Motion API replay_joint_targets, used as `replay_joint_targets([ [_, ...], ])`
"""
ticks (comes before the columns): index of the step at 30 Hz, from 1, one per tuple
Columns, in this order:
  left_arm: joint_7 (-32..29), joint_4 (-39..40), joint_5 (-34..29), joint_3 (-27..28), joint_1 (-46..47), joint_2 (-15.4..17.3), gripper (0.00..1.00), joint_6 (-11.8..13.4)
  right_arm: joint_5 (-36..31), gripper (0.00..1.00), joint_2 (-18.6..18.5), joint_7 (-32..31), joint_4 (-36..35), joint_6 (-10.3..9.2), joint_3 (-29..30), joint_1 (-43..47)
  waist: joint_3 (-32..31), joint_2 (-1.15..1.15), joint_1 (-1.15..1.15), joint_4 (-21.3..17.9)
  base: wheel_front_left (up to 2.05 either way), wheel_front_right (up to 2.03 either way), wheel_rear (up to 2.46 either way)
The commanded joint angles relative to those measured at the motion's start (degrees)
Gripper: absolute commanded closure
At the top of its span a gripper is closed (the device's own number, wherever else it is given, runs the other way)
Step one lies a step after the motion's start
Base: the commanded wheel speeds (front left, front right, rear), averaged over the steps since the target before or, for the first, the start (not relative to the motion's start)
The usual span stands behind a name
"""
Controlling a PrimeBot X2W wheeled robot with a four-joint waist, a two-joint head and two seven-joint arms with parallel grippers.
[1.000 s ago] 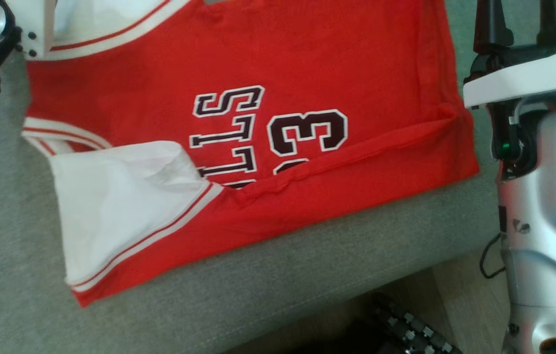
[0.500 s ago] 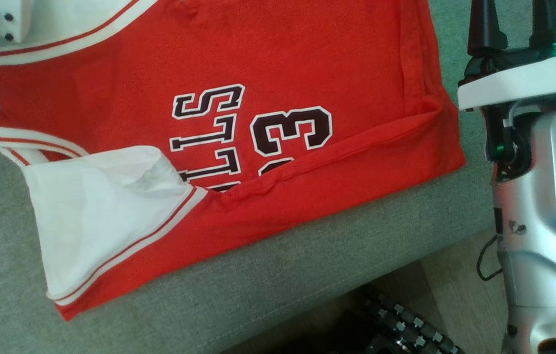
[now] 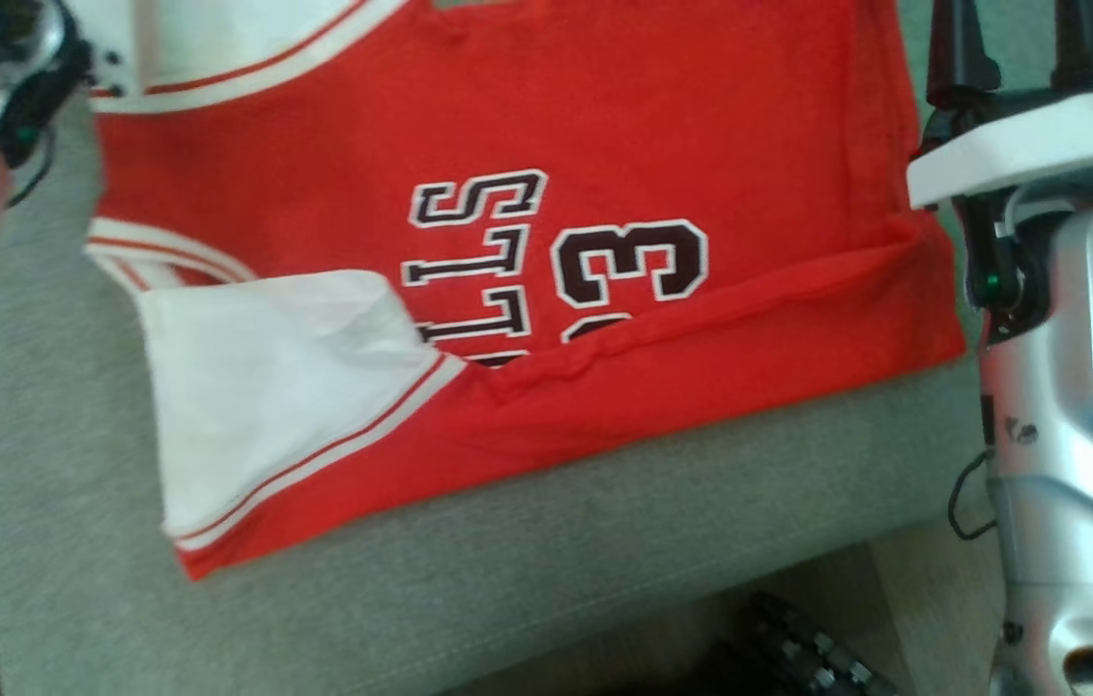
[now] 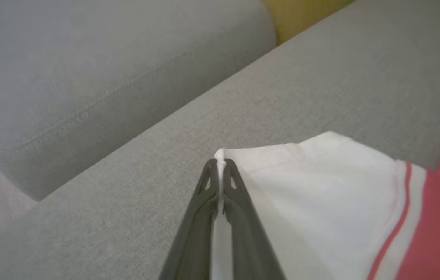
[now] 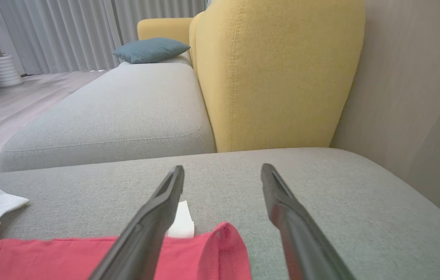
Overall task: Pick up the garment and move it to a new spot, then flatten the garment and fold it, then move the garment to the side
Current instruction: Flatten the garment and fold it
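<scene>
The red jersey (image 3: 662, 126) is lying spread on the grey sofa (image 3: 507, 599) seat, dark lettering and a number facing up. Its near long edge is folded over itself and is running close along the seat's front edge. One white sleeve (image 3: 266, 406) is lying on the seat towards the sofa's front left. The left end effector (image 4: 220, 165) is pinching the corner of the far sleeve (image 4: 321, 186), its fingers pressed fully together low over the seat, with a sliver of white cloth poking out between the tips. The right end effector (image 5: 221, 167) is hovering just above the seat, wide open with nothing between its fingers, where the jersey's red hem corner is curling up. A small white tag (image 5: 183, 225) is showing on the seat beside that corner. A yellow backrest (image 5: 278, 74) is rising behind the seat, and a blue cushion (image 5: 151, 49) is resting further along the sofa
</scene>
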State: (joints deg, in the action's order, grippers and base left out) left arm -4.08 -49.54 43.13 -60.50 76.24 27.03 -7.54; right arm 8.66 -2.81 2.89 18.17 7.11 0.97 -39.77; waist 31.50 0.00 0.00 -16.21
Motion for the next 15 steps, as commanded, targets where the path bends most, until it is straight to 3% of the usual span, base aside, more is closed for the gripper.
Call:
replay_joint_targets([
  [1, 2.50, 1.18, -0.57, 2.03, 1.76, 0.83, 1.00, 0.40, -0.74, 0.00, -1.01, -1.11, -0.67, 0.37, -0.90, -1.45, -2.12, 0.00, 0.00, 2.69, 0.00, 0.00, 0.00],
  [8, 9.29, 3.13, -1.12, 1.90, -0.36, -2.04, 1.00, 1.38, -2.34, 0.00, -4.96, -5.55, 7.25, 0.37, -1.46, -2.93, -4.97, 0.00, 0.00, 7.32, 0.00, 0.00, 0.00],
  [15, 10.69, 6.98, -1.32, 1.02, -1.94, -3.12, 1.00, 1.76, -4.42, 0.00, -9.18, -9.22, 17.98, 0.37, -1.02, -6.51, -5.58, 0.00, 0.00, 10.56, 0.00, 0.00, 0.00],
])
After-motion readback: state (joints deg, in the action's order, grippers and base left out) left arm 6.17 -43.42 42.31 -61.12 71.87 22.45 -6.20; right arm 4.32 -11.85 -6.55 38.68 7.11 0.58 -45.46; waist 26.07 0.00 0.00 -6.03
